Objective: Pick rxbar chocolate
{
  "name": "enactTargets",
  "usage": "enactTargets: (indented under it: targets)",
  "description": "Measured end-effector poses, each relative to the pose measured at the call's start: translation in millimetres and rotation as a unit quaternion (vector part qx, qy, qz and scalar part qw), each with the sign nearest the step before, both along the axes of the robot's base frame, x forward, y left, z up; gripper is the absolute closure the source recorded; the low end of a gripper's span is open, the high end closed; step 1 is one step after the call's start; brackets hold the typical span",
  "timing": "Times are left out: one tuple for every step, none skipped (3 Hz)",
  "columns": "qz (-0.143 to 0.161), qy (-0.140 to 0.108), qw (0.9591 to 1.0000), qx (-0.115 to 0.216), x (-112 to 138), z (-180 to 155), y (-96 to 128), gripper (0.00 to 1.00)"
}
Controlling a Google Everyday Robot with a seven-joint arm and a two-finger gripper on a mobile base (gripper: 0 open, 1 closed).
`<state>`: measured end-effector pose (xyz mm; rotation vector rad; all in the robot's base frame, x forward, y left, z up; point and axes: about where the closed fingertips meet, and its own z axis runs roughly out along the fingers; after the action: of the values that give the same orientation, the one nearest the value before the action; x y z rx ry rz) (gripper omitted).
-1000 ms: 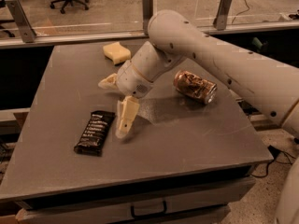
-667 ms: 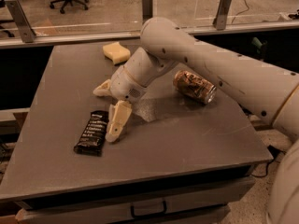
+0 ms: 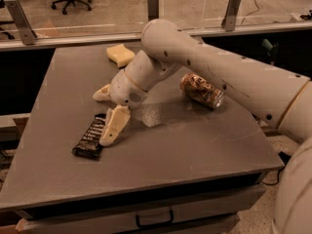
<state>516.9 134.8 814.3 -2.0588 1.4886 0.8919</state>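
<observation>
Camera view: over the last second my gripper [image 3: 101, 118] has slid left to the bar [image 3: 89, 138]. It is about half open, and the lower finger [image 3: 114, 126] is now at the bar's right edge. The bar lies flat at the table's [image 3: 195, 150] front-left. I judge I'm nearly straddling it. I can't read the wrapper's white lettering.
</observation>
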Motion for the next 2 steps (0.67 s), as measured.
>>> enactTargets:
  targets:
    - [0.000,0.000,1.0000,0.000,0.0,4.9,-0.1,0.70]
    - [0.000,0.000,1.0000,0.000,0.1,9.6,-0.2,0.93]
